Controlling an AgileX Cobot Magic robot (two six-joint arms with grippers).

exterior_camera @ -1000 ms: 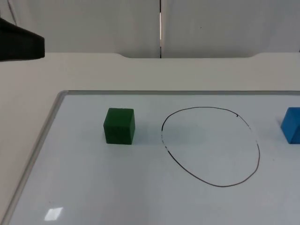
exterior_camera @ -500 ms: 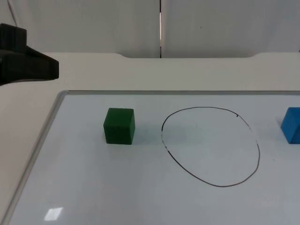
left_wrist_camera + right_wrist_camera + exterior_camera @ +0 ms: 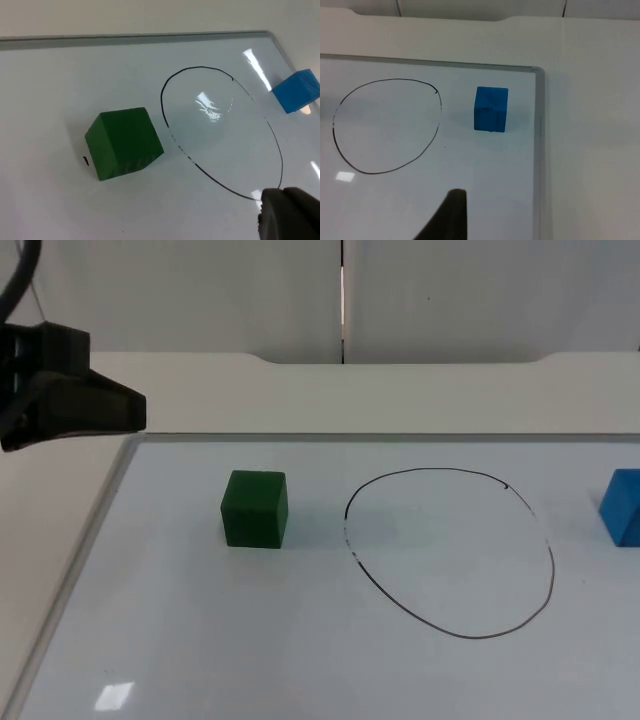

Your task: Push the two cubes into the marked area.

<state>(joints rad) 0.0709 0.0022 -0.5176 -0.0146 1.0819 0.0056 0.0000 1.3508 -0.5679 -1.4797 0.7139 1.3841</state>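
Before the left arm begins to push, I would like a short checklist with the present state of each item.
1. Green cube outside the black drawn oval, on its left: ok, ready to push.
2. Blue cube outside the oval, on its right: ok.
3. Whiteboard between green cube and oval free of obstacles: ok.
4. Left hand behind the green cube for a push: not ok, it is above the board's far left corner.
5. Left hand fingers open or shut: shut.
6. Right hand near the blue cube: not ok, apart from it.
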